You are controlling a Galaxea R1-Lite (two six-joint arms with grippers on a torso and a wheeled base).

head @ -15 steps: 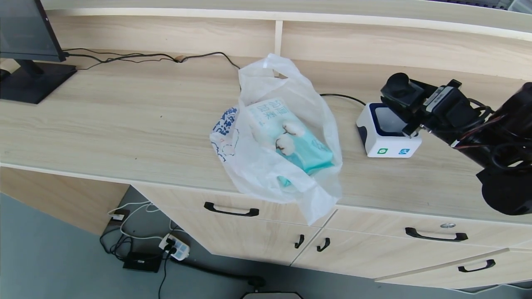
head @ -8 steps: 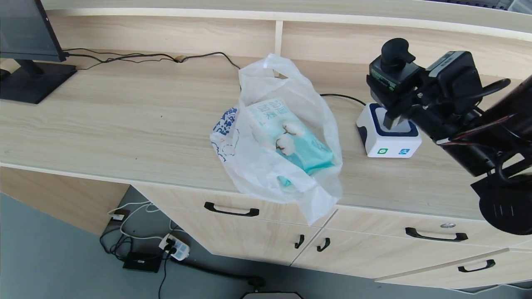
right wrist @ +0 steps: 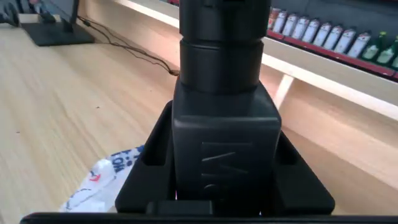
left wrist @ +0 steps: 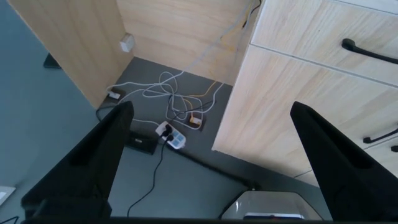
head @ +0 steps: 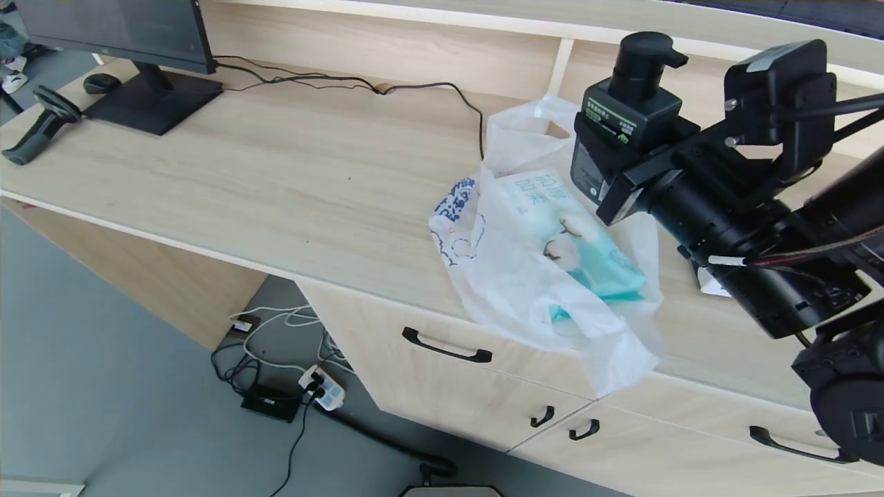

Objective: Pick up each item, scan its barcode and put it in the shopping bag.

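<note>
A black pump bottle (head: 625, 103) stands upright in my right gripper (head: 608, 176), which is shut on its body. It hangs above the far right side of the white plastic shopping bag (head: 511, 290) lying on the wooden counter (head: 311, 186). A teal tissue pack (head: 587, 248) lies inside the bag. The right wrist view looks along the bottle (right wrist: 224, 124) with the bag (right wrist: 102, 180) below it. A white corner of the barcode scanner (head: 711, 283) peeks out behind the right arm. My left gripper (left wrist: 208, 115) is open, higher than the counter top, in front of the cabinet above the floor.
A monitor (head: 124, 27), a mouse (head: 100, 83) and a hand-held scanner (head: 38, 128) sit at the counter's far left, with cables (head: 359, 86) along the back. Drawers with black handles (head: 445, 348) are under the counter. A power strip (head: 321, 390) lies on the floor.
The head view has shifted. My right gripper has lifted the bottle upright off the scanner and carried it left, over the bag's edge.
</note>
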